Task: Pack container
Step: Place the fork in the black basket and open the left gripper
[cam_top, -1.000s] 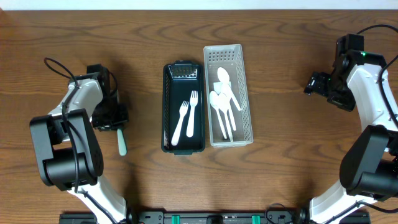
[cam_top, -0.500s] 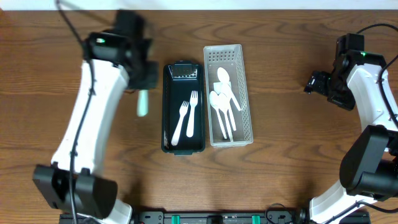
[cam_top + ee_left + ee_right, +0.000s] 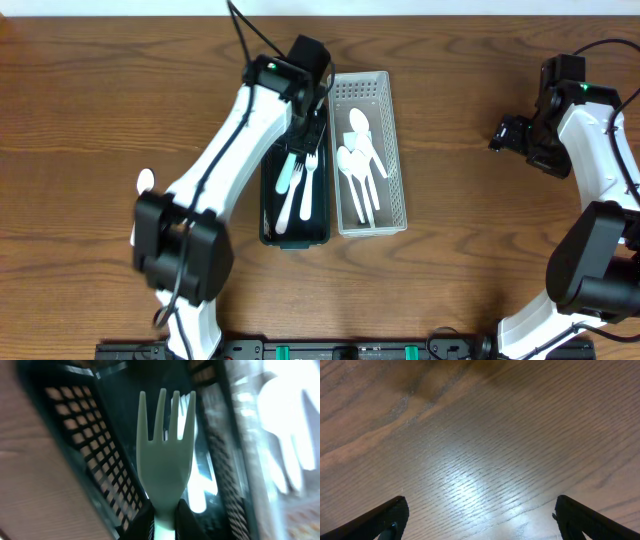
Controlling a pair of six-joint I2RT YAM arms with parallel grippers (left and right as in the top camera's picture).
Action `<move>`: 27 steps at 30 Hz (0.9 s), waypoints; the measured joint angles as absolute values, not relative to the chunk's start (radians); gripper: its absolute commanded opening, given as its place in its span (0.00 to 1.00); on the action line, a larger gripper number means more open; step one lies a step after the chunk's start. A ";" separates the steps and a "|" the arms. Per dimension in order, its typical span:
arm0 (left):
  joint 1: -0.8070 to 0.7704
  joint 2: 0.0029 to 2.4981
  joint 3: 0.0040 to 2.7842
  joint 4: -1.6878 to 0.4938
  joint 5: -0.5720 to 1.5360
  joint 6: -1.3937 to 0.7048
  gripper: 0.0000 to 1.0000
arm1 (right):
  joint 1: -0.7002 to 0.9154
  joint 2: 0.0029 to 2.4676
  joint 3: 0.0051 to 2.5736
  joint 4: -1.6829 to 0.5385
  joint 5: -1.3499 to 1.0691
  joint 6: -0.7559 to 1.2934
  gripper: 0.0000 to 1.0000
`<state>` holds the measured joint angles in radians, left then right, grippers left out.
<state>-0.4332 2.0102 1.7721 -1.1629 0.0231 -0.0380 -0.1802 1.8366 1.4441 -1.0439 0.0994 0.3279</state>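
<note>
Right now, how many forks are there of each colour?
white forks: 2, lying in the black container
green fork: 1, held in the left tool over that container
Total: 3 forks

Probably a robot lab: left arm (image 3: 225,150), right arm (image 3: 600,160) at wooden table (image 3: 460,280).
</note>
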 measured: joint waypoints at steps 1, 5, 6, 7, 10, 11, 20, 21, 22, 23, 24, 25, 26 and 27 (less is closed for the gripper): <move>-0.429 2.035 1.770 -1.162 0.023 -0.041 0.06 | -0.180 1.836 1.444 -1.046 0.099 0.328 0.96; -0.418 2.117 1.757 -1.162 0.023 -0.050 0.12 | -0.180 1.836 1.444 -1.053 0.099 0.328 0.96; -0.417 2.136 1.757 -1.163 0.023 -0.052 0.17 | -0.180 1.836 1.444 -1.055 0.099 0.328 0.96; -0.417 2.152 1.756 -1.163 0.023 -0.052 0.25 | -0.180 1.836 1.444 -1.056 0.099 0.328 0.95; -0.417 2.181 1.756 -1.174 0.023 -0.056 0.27 | -0.180 1.836 1.444 -1.065 0.099 0.328 0.96; -0.417 2.186 1.756 -1.176 0.023 -0.056 0.27 | -0.180 1.837 1.444 -1.068 0.099 0.328 0.96; -0.417 2.099 1.754 -1.197 -0.047 -0.054 0.41 | -0.180 1.837 1.444 -1.079 0.101 0.328 0.96; -0.417 2.057 1.751 -1.202 -0.060 -0.054 0.49 | -0.180 1.837 1.444 -1.080 0.102 0.328 0.96; -0.417 2.009 1.748 -1.205 -0.073 -0.049 0.68 | -0.180 1.837 1.444 -1.082 0.106 0.328 0.96; -0.416 1.948 1.748 -1.207 -0.089 -0.053 0.75 | -0.180 1.836 1.444 -1.082 0.108 0.328 0.96; -0.415 1.901 1.748 -1.207 -0.100 -0.055 0.78 | -0.180 1.836 1.444 -1.083 0.110 0.328 0.96; -0.411 1.834 1.748 -1.207 -0.118 -0.054 0.82 | -0.180 1.836 1.444 -1.085 0.111 0.327 0.96; -0.404 1.775 1.749 -1.208 -0.136 -0.052 0.86 | -0.180 1.837 1.444 -1.086 0.113 0.327 0.96; -0.392 1.719 1.750 -1.208 -0.155 -0.052 0.89 | -0.180 1.836 1.444 -1.088 0.115 0.327 0.96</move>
<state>-0.3916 1.7191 1.7500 -1.2079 -0.1555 -0.0521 -0.1802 1.8362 1.4441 -1.0878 0.1154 0.3271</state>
